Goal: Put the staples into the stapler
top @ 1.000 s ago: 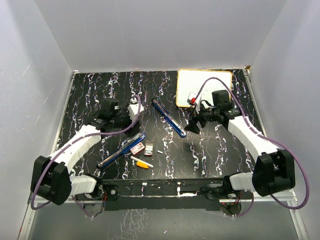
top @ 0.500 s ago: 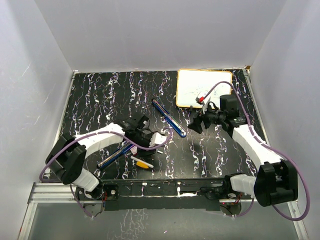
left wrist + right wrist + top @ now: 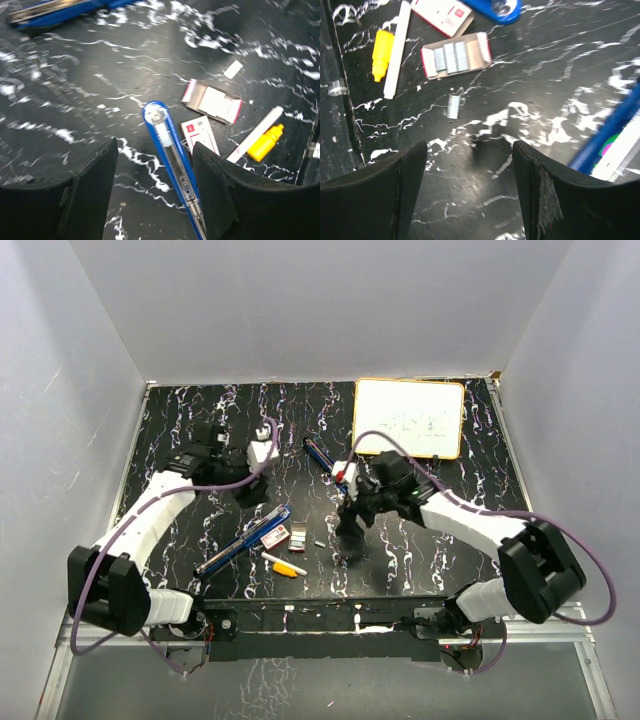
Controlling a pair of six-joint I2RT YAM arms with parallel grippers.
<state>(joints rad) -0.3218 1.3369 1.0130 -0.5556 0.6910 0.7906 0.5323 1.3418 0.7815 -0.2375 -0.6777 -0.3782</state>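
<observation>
A long blue stapler [image 3: 243,539] lies diagonally at near centre, its silver channel facing up [image 3: 170,155]. An open red-and-white box tray of silvery staples [image 3: 455,56] lies next to its tip, the box sleeve [image 3: 442,12] beside it and one loose staple strip [image 3: 453,106] to the right. They also show from above, the tray [image 3: 297,535] and the strip [image 3: 320,542]. My left gripper [image 3: 252,490] is open and empty, above the stapler's tip [image 3: 155,145]. My right gripper [image 3: 348,530] is open and empty, just right of the loose strip [image 3: 470,147].
A second blue stapler piece [image 3: 322,457] lies behind my right arm. A white marker with a small yellow bottle beside it lies near the front edge. A yellow-framed whiteboard [image 3: 408,418] lies at the back right. Grey walls enclose the table.
My right arm has swung from beside the whiteboard to the middle, near the loose strip. My left arm reached over the staple box half a second ago and has drawn back.
</observation>
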